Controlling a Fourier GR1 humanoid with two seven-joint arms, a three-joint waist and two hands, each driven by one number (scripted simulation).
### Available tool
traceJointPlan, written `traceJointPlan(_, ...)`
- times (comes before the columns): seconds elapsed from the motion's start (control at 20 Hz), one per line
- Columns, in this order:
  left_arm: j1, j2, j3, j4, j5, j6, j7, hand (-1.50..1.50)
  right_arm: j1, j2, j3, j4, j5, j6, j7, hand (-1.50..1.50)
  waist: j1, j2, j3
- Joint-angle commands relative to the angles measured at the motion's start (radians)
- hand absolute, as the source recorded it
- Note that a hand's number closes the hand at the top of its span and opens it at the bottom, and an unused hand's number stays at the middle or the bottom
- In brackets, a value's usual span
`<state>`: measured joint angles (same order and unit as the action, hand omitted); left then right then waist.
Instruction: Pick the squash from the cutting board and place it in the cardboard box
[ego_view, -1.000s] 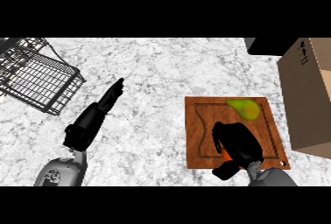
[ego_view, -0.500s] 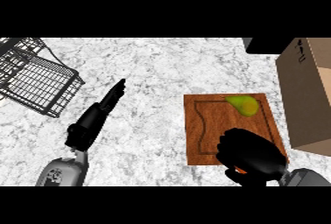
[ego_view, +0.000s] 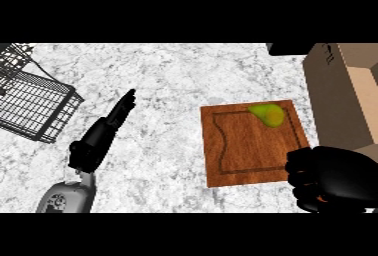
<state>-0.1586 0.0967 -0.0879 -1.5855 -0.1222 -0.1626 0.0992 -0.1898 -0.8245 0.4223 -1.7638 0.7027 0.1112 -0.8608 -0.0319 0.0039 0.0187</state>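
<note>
- While the pear (ego_view: 269, 115) lies on the cutting board (ego_view: 244, 150), no hand touches it; it sits in the far right corner of the board.
- It is yellow-green, with a wider rounded part that shows an orange-brown patch, and it narrows toward the left.
- The cutting board is brown wood with a groove running along its edge, and it lies flat on the marble counter (ego_view: 170, 75).
- The cardboard box (ego_view: 343, 95) stands just beside the board, on its right side.
- The right hand (ego_view: 328, 177) is at the near right corner of the board, its fingers curled, holding the orange squash.
- The left hand (ego_view: 103, 132) rests on the counter with straight fingers, near a black wire basket (ego_view: 33, 107).
</note>
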Motion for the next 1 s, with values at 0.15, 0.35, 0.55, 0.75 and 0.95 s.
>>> traceJointPlan(0.15, 0.012, 0.010, 0.026, -0.010, 0.002, 0.014, -0.005, 0.00, 0.034, -0.133, -0.168, 0.071, -0.262, 0.020, -0.291, 1.50, -0.033, 0.005, 0.001)
traceJointPlan(0.35, 0.009, 0.009, 0.021, -0.010, 0.000, 0.012, -0.007, 0.00, 0.038, -0.210, -0.246, 0.143, -0.412, 0.074, -0.352, 1.50, -0.021, 0.014, -0.004)
traceJointPlan(0.55, 0.011, 0.009, 0.021, -0.009, 0.005, 0.007, -0.011, 0.00, 0.040, -0.284, -0.326, 0.216, -0.547, 0.107, -0.391, 1.50, -0.013, 0.013, -0.004)
traceJointPlan(0.75, -0.006, 0.001, 0.014, -0.008, 0.004, 0.007, -0.015, 0.00, 0.020, -0.357, -0.396, 0.304, -0.665, 0.160, -0.429, 1.50, 0.012, 0.017, -0.006)
traceJointPlan(0.95, 0.007, -0.004, -0.001, 0.005, -0.001, 0.001, -0.021, 0.00, 0.032, -0.419, -0.427, 0.368, -0.764, 0.218, -0.478, 1.50, 0.022, 0.016, -0.007)
